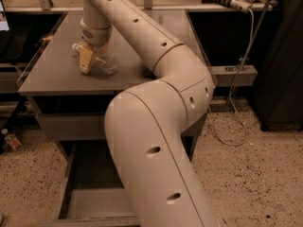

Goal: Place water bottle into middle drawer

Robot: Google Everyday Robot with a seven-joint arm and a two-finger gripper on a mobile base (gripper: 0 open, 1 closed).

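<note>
The water bottle [107, 63] is clear ribbed plastic and lies on its side on the grey cabinet top [52, 74], its white cap [75, 47] pointing left. My gripper [90, 59], with yellowish pads, reaches down from the long beige arm and sits right at the bottle, over its neck end. The middle drawer [90, 207] is pulled open below the cabinet front. Its grey floor shows and holds nothing that I can see. My arm hides its right part.
A shut grey drawer front [71, 124] sits under the cabinet top. A tiny bottle with a reddish label [11, 141] lies on the speckled floor at left. A cable [236, 103] hangs at right beside a dark cabinet [284, 56].
</note>
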